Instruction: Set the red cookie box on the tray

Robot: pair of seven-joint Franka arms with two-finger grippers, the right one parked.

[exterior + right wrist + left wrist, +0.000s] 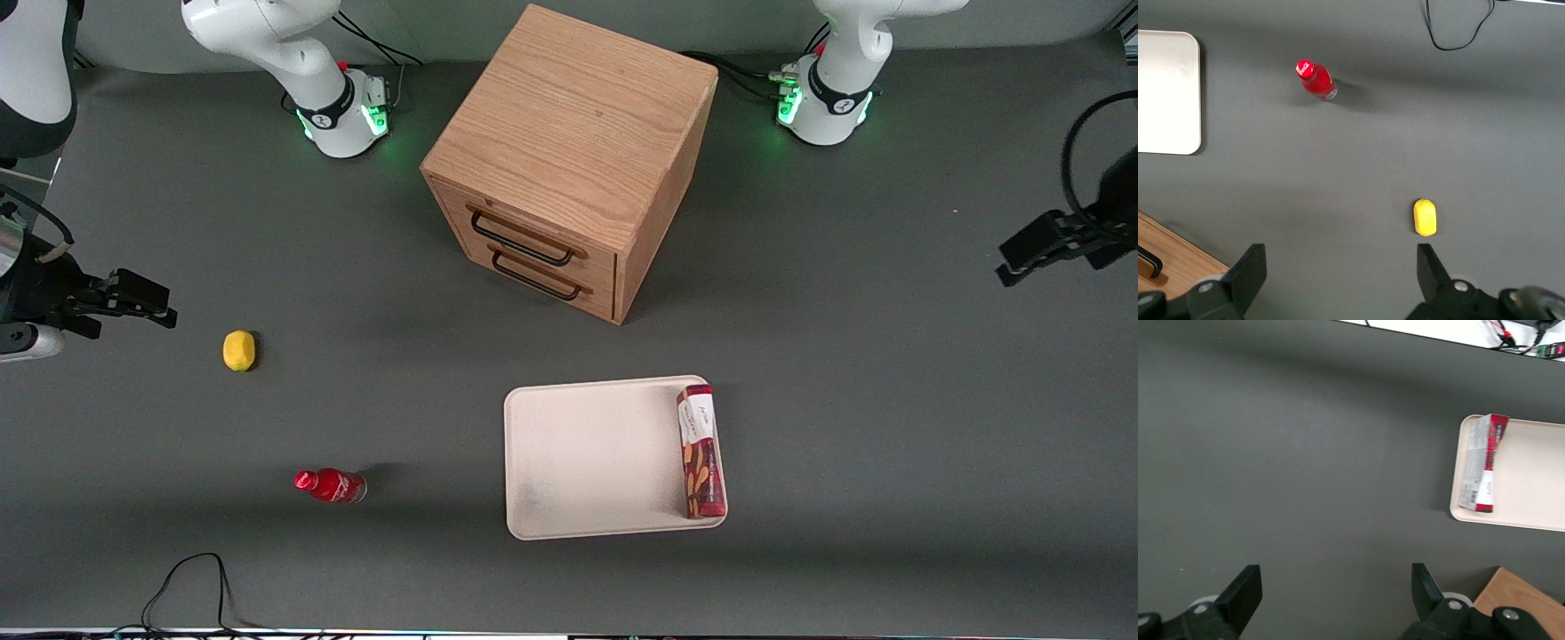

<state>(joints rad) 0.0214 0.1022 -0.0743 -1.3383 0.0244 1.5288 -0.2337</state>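
The red cookie box (pixel 701 452) lies flat on the cream tray (pixel 596 453), along the tray's edge toward the working arm's end, its white panel pointing at the cabinet. The left wrist view shows the same box (pixel 1485 463) resting inside the tray's rim (pixel 1531 473). The left gripper (pixel 1013 262) hangs high over bare table toward the working arm's end, well apart from the tray. It is open, and its fingers (pixel 1245 590) hold nothing, with only grey table between them (pixel 1335 587). A corner of the tray (pixel 1168 93) also shows in the right wrist view.
A wooden drawer cabinet (pixel 569 160) with two black handles stands farther from the front camera than the tray. A small red bottle (pixel 331 485) and a yellow lemon-like object (pixel 238 350) lie toward the parked arm's end. A black cable (pixel 191 587) loops near the front edge.
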